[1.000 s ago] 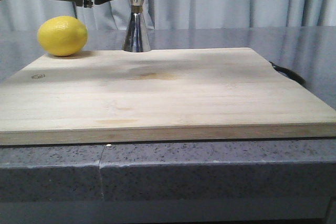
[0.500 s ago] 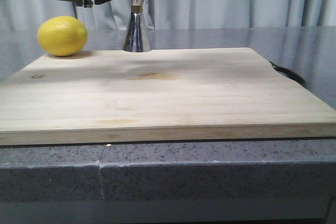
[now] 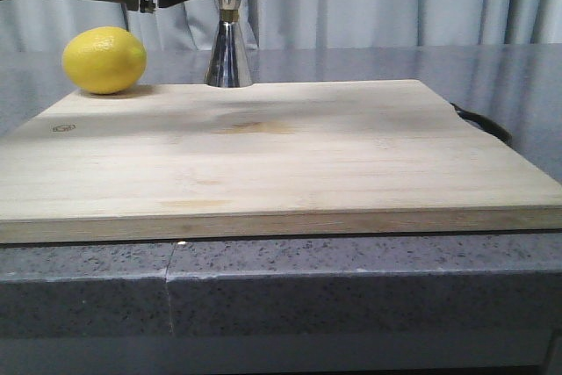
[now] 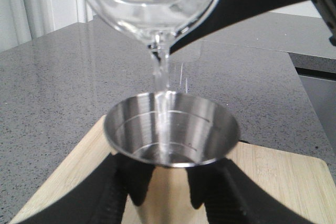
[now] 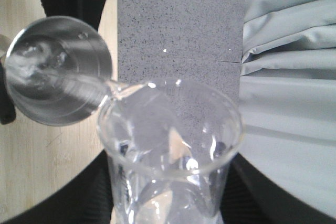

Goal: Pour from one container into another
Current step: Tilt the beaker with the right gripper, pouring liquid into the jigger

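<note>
The small clear glass beaker with a pour lip (image 4: pixel 152 3) occupies the top centre of the left wrist view, tilted so that its lip points down at the open mouth of the tall shiny steel hourglass-shaped jigger (image 4: pixel 170 129) in the lower centre of that frame. A thin stream of clear liquid (image 4: pixel 161 93) runs from the lip into the cup, landing left of the cup's centre but inside the rim.

The left gripper (image 4: pixel 168 192) is closed around the jigger's body; its dark fingers (image 4: pixel 113 192) press on both sides below the cup. The right gripper (image 5: pixel 165 203) clasps the beaker (image 5: pixel 168 150) low in the right wrist view (the fingers show only as dark shapes flanking the glass), with the jigger's mouth (image 5: pixel 55 69) at upper left, touching the lip in projection.

In the front view the jigger (image 3: pixel 228 50) is held upright in the air above the pale wooden cutting board (image 3: pixel 281 155), right of the yellow lemon (image 3: pixel 104 60).

Judgement: pouring is under way. The governing relation is lip directly above the cup; any further tilt should keep the lip over the rim.
</note>
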`<action>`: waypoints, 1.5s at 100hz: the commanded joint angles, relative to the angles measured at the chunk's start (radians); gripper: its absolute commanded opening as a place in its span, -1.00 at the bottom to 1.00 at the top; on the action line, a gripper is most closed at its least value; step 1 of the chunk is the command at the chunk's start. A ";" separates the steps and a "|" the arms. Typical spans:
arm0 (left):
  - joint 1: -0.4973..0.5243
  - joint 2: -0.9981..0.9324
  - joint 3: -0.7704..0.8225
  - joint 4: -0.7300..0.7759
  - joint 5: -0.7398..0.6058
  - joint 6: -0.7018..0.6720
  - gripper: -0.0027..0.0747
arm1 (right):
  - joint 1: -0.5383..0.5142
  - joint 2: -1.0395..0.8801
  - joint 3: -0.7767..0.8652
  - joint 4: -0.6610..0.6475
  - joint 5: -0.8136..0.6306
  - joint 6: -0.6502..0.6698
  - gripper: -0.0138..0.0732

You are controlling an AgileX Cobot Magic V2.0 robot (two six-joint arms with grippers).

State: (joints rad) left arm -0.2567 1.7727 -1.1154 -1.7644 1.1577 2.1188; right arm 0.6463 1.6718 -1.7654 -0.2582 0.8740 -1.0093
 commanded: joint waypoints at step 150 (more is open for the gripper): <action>-0.008 -0.039 -0.031 -0.100 0.087 -0.008 -0.32 | 0.002 -0.044 -0.037 -0.045 -0.093 -0.027 -0.02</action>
State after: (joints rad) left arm -0.2567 1.7727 -1.1154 -1.7644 1.1577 2.1188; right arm 0.6463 1.6718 -1.7654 -0.2980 0.8315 -1.0313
